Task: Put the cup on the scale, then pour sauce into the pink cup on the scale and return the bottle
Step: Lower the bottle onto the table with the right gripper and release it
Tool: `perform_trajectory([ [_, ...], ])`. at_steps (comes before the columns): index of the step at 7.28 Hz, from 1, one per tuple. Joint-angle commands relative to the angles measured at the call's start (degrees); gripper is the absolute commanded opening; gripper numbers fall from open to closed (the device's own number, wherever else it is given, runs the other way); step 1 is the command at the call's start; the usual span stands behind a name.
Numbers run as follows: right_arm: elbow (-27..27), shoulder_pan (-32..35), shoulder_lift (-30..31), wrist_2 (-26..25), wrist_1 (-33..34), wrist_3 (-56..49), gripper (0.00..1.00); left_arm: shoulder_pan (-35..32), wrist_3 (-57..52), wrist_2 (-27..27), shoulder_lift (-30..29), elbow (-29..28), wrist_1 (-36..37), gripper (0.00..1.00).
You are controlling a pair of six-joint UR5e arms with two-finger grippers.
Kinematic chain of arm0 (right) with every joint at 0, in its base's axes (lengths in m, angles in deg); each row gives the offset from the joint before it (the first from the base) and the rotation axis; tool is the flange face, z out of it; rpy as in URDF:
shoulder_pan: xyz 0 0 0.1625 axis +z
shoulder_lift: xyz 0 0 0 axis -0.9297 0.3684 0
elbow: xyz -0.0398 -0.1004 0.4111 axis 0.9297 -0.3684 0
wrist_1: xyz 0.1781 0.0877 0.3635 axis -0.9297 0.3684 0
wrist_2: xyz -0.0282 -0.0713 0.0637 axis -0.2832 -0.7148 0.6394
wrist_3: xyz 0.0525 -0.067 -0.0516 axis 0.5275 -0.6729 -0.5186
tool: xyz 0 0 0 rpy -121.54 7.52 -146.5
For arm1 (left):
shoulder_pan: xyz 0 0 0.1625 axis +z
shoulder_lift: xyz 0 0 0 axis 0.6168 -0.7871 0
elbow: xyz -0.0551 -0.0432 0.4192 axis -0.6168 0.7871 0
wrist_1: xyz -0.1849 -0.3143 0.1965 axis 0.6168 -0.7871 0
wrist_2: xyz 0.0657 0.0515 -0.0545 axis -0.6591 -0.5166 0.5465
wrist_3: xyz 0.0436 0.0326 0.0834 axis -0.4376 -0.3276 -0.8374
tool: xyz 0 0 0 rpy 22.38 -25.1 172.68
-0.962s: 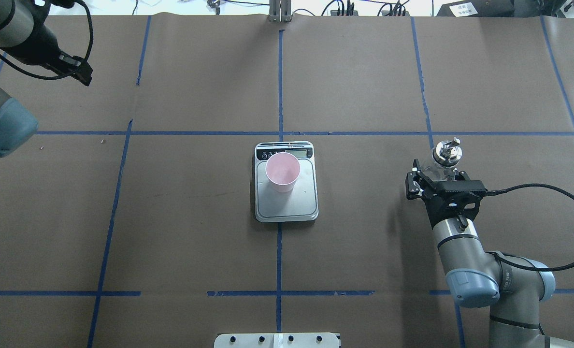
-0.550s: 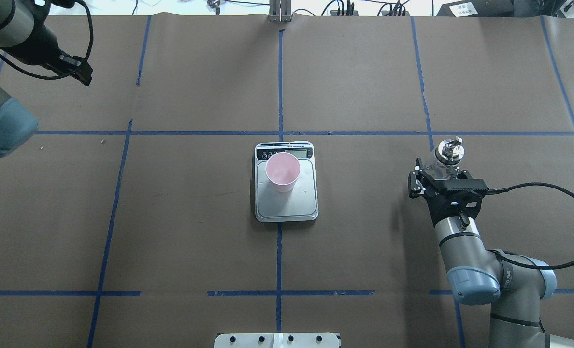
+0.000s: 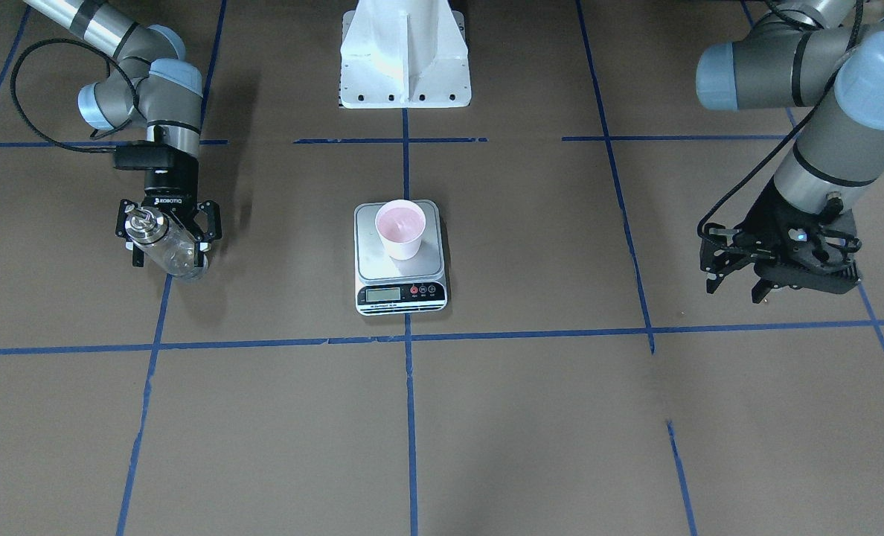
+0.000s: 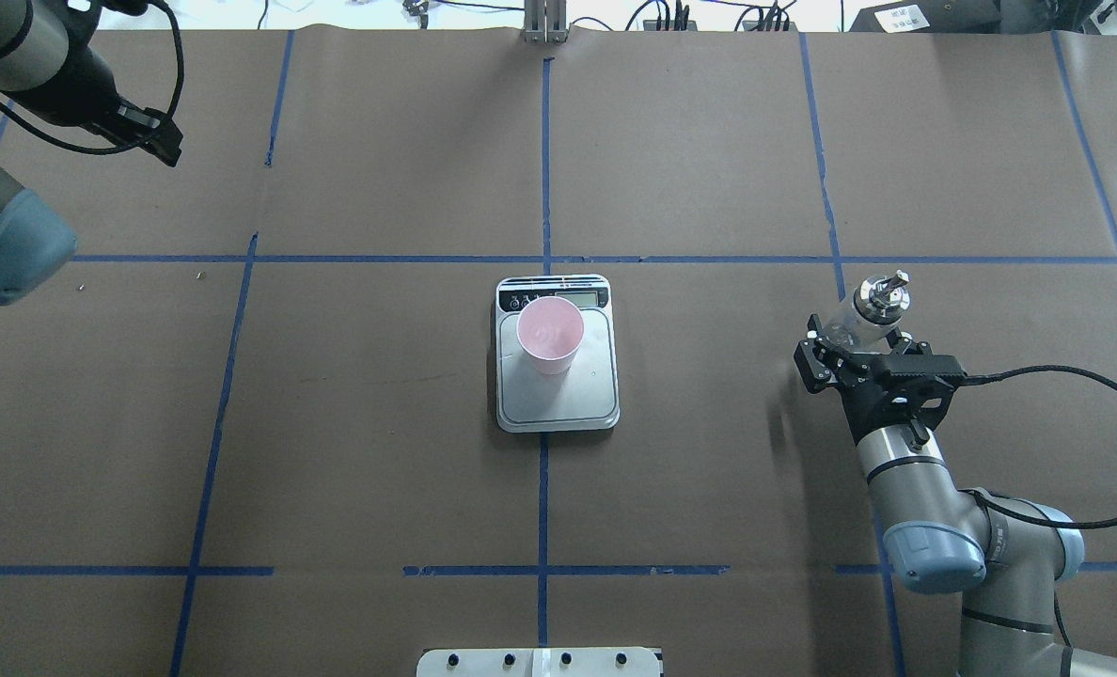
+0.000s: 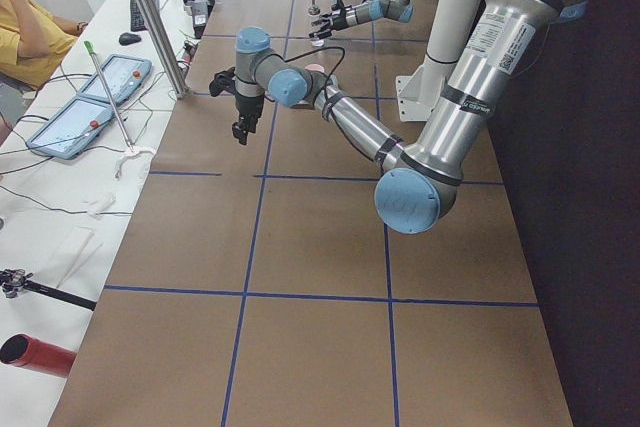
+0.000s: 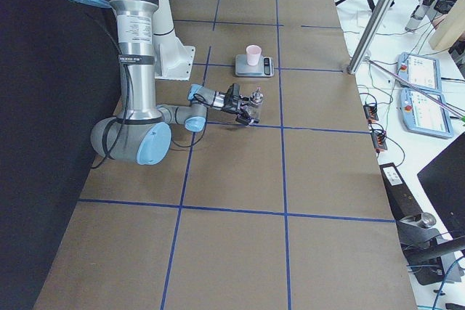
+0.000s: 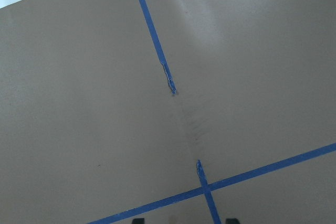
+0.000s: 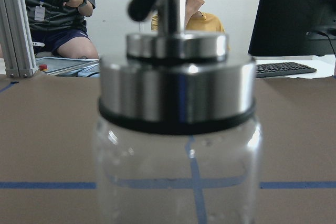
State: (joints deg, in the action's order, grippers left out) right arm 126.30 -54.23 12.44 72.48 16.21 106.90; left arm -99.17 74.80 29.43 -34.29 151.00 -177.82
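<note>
The pink cup [image 4: 550, 331] stands upright on the back half of the scale [image 4: 558, 406] at the table's centre, also in the front view [image 3: 401, 227]. My right gripper [image 4: 859, 340] is opening around the clear glass bottle [image 4: 865, 315], with a finger on each side of the glass body. The bottle stands far to the right of the scale, on the table, silver spout on top. The bottle fills the right wrist view [image 8: 178, 166] and shows in the front view [image 3: 168, 249]. My left gripper [image 3: 734, 290] is open and empty, high over the far left of the table.
The scale's display strip [image 3: 401, 294] faces away from me. The white robot base plate [image 3: 405, 59] sits at the near edge. Blue tape lines [image 4: 543, 169] grid the brown table. Operators, a monitor and a keyboard [image 8: 283, 68] lie beyond the far edge.
My right gripper has shifted slightly to the right and turned a little, carrying the bottle with it. The left arm, cup and scale have not moved.
</note>
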Motion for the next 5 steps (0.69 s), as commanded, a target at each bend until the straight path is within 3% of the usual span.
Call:
perform_trajectory([
  [1,-1.2,-1.5,0.1,-3.7,-3.2,-0.1,1.0,0.0,0.0,0.0,-0.1,0.0,0.0,0.61],
  [5,0.9,-6.8,1.5,-8.8,-3.3,-0.1,1.0,0.0,0.1,0.0,0.2,0.3,0.0,0.61],
])
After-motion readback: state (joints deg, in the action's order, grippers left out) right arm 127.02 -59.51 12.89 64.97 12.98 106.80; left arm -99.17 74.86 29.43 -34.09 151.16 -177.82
